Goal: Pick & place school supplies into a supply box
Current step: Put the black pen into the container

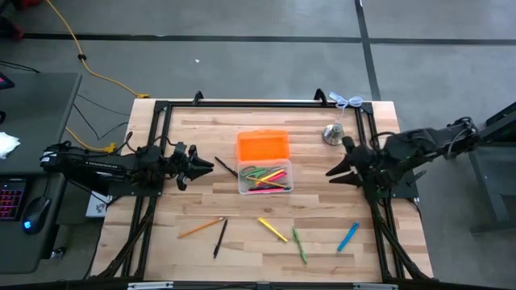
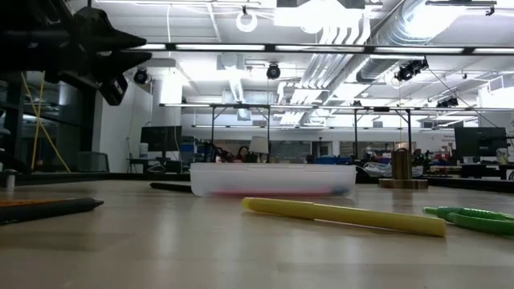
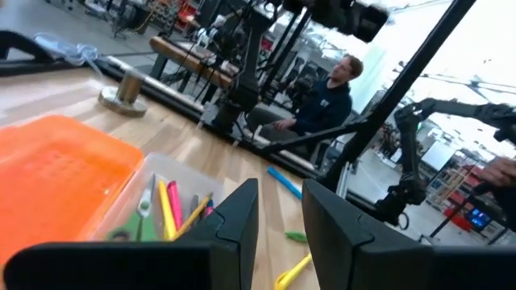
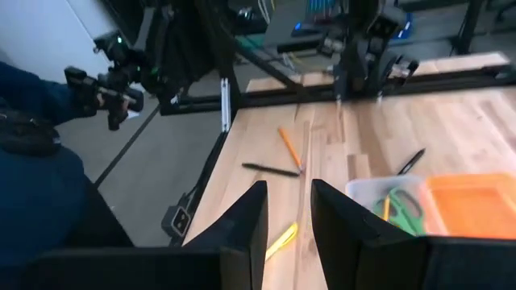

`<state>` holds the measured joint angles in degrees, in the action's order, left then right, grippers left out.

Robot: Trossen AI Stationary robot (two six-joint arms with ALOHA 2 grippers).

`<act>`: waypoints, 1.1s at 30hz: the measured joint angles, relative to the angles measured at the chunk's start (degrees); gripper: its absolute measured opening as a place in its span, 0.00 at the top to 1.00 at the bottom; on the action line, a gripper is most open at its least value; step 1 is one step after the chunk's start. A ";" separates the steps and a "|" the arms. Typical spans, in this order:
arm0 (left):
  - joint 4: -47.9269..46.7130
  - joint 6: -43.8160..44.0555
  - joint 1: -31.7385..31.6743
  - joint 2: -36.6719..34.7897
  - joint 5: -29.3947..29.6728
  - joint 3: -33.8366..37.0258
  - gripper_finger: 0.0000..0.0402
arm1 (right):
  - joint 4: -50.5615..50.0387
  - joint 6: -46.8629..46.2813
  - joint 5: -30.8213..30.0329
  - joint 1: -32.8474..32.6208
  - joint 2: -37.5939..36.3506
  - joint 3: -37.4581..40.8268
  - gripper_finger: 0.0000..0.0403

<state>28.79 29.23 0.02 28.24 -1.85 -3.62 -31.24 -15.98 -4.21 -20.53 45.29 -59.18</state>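
Both arms hovered above the tabletop on either side of the supply box, each claw empty with its fingers parted. The left claw hung just off the box's left side and the right claw off its right, neither touching anything.

The box sat near the middle of the tabletop, its orange lid folded open on the far side. Inside lay several supplies already packed, among them pink and yellow pens and the green-handled scissors.

The job appeared partly done, with the arms between picks. Six supplies lay outside the box: a black pen just beside its left wall, and, on the near side of it, an orange pencil, a second black pen, a yellow marker, a green pen and a blue marker.

The next move would likely call for one claw to drop onto a single loose item, close across its thin barrel and carry it over the box's rim. The black pen by the left wall looked closest to the left claw; the blue marker lay on the right claw's side.

A silver bell stood beyond the box to the right, near the right arm, and was best left alone. The yellow marker and green pen lay close together, so a grasp there risked nudging the neighbour.
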 joint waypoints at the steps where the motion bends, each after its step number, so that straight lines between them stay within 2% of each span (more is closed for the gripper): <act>1: -0.55 0.00 -0.01 0.03 0.25 0.00 0.68 | -0.27 0.16 -0.74 -0.40 -0.70 0.00 0.82; 7: -1.70 0.01 -0.01 0.03 1.59 0.02 0.68 | -3.49 -0.44 -4.52 -2.15 -2.70 0.00 0.82; 12: -1.74 0.02 -0.01 0.03 2.83 0.02 0.68 | -2.49 0.96 -4.68 -2.54 -2.87 1.27 0.82; 22: -1.96 0.02 -0.01 0.03 5.27 0.02 0.68 | 18.26 -4.25 -1.94 -2.52 -14.76 22.05 0.82; 28: -1.98 0.08 -0.01 0.98 5.68 -0.71 0.68 | 25.08 -5.12 -1.39 -2.50 -21.83 31.07 0.82; 33: -3.77 0.20 -0.01 4.50 6.10 -2.89 0.68 | 29.64 -4.90 -1.47 -2.50 -27.09 37.05 0.82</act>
<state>25.02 29.43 0.01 32.75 4.25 -6.51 -1.59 -20.88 -5.69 -23.03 18.20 -22.13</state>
